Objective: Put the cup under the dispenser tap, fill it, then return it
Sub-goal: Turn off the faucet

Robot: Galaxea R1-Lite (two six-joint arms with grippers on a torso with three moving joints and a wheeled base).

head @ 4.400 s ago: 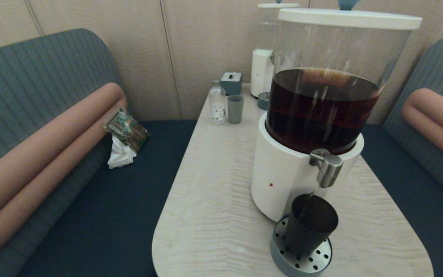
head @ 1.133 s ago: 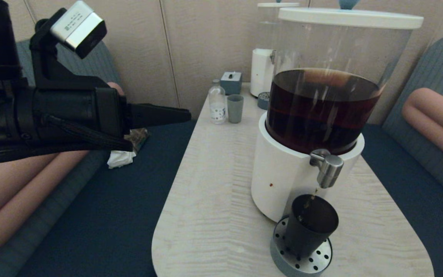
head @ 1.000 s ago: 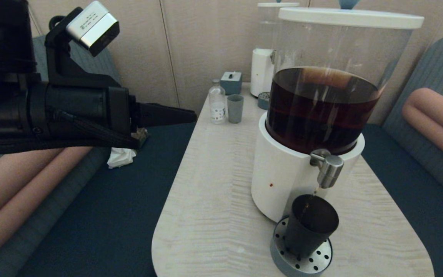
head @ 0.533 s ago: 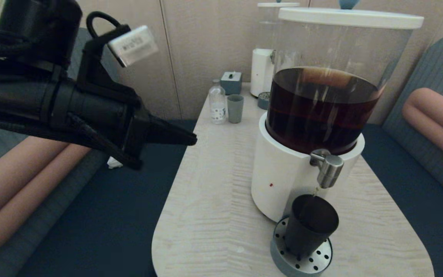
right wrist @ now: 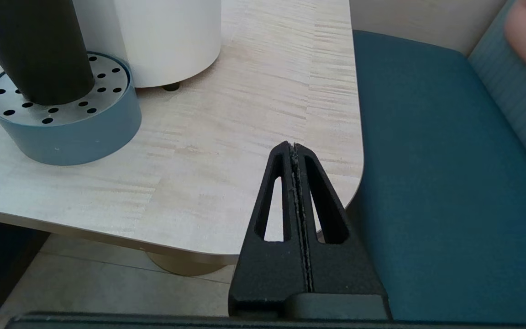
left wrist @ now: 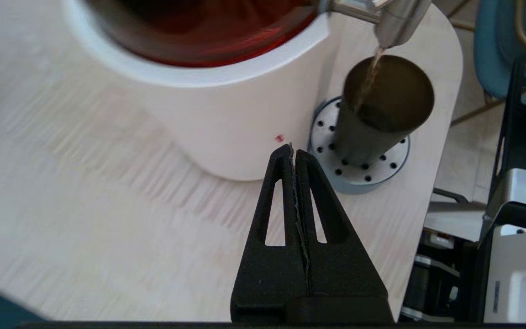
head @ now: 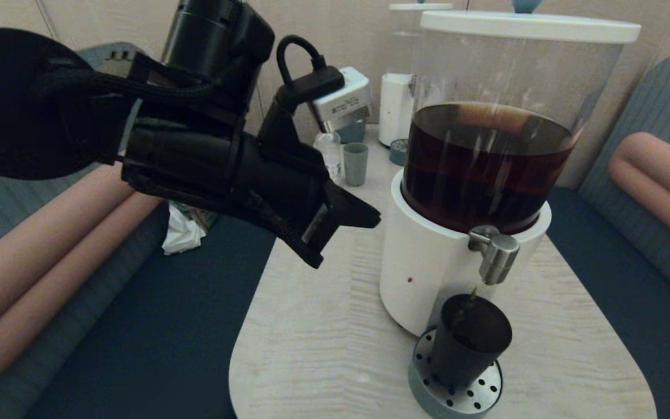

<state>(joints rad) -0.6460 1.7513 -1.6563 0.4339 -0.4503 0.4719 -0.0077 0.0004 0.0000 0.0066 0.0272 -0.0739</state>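
The large clear-tank dispenser with a white cylindrical base point(head: 422, 273) holds dark brown liquid to roughly half the tank's height. From its short brushed-steel tap point(head: 496, 258) a thin brown stream falls into the matte black tapered tumbler point(head: 470, 343), which stands upright on the round grey-blue drip tray with a perforated steel top point(head: 474, 398), directly under the spout. In the left wrist view brown liquid already lies inside the tumbler point(left wrist: 377, 114).

The left gripper point(head: 364, 214) hangs above the table on the near-left side of the white base, its fingers pressed together and empty, pointing toward the dispenser; the tumbler sits well apart from it, beyond the base's front. The right gripper point(right wrist: 292, 151), likewise closed with nothing between its fingers, waits low by the table's near right corner, near the drip tray but not touching it.

The pale wood-grain table point(head: 312, 326) has rounded corners. At its far end stand a small grey-green cup point(head: 356, 164), a clear bottle point(head: 330, 152) and a smaller white dispenser point(head: 396, 107). Dark blue bench seats point(head: 154, 337) with grey ribbed backs flank the table before a beige panelled wall.
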